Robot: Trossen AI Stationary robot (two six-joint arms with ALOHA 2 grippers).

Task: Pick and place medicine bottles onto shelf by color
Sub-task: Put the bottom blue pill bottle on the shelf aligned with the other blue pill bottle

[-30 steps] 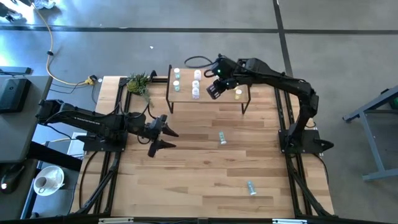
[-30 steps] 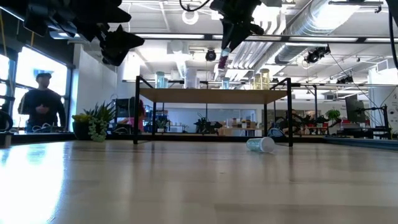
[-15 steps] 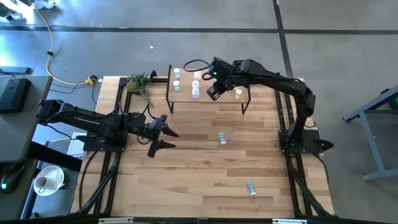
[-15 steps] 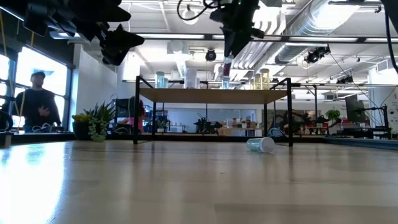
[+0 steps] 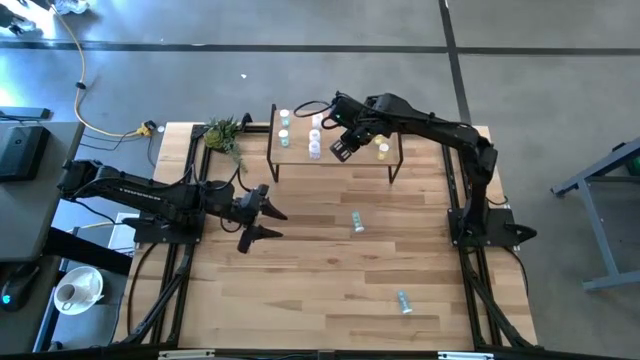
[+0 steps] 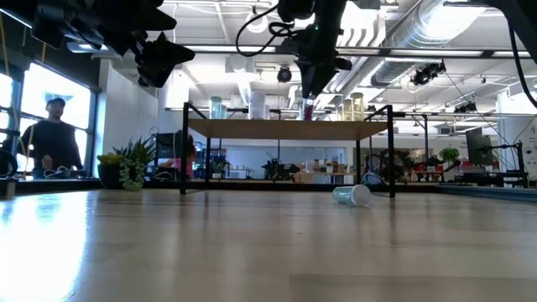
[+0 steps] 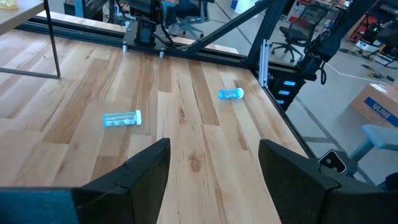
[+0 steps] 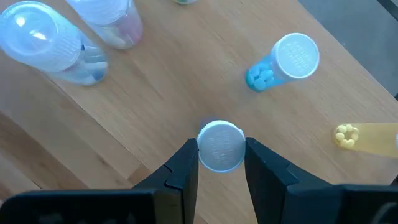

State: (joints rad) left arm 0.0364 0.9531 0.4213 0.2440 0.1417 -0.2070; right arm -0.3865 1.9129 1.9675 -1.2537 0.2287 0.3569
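Right gripper (image 8: 221, 163) is over the shelf (image 5: 345, 158) now, its fingers pinched on a white-capped bottle (image 8: 220, 146) held upright just above the wood. From the low view that bottle (image 6: 308, 109) looks pinkish, so I'd say it belongs with the pink-tinted bottle (image 8: 109, 22) rather than by the blue-pill bottle (image 8: 287, 62) or the yellow-pill bottle (image 8: 367, 138). To do this well: lower it straight until the base sits flat, part the fingers only a little, then lift clear without brushing neighbours. A clear bottle (image 8: 53, 46) holding pale pills stands beside the pink one. Left gripper (image 7: 211, 163) waits, fingers spread, holding nothing, above the left side of the tabletop (image 5: 300, 290). Two blue bottles, one near (image 7: 122, 119) and one farther (image 7: 231, 94), lie on their sides there, not yet shelved.
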